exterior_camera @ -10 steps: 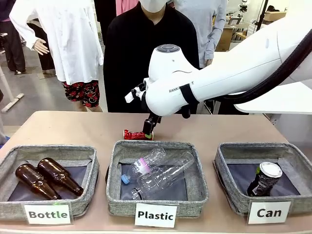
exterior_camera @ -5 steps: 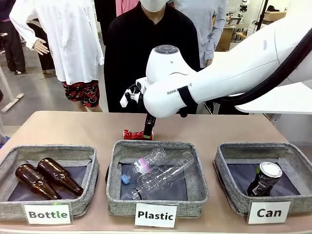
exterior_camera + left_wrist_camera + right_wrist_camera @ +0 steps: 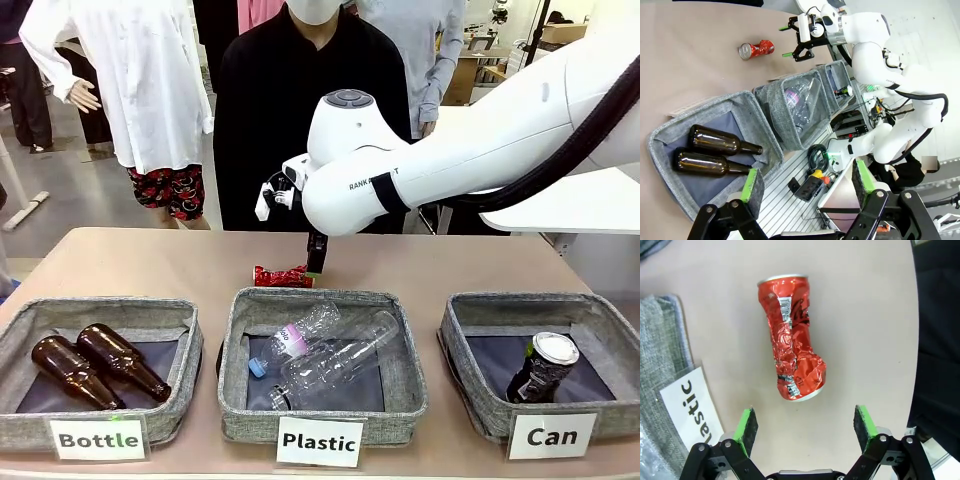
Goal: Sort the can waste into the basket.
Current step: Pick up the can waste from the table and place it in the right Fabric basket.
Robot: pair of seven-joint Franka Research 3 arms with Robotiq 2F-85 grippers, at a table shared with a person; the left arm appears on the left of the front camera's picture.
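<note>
Right claw (image 3: 804, 422) over red can (image 3: 792, 347)
Jaws spread wide, empty; can lies crushed on the surface (image 3: 865, 300); left claw (image 3: 806, 179) likewise spread.

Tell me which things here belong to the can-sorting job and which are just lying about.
Job: crushed red can on the table; dark can already in the Can basket; open right hand over the red can.
Lying about: clear plastic bottles in the Plastic basket; brown glass bottles in the Bottle basket.

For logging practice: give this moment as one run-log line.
right fingers: open over red can on table | black can: in Can basket | left fingers: open
</note>
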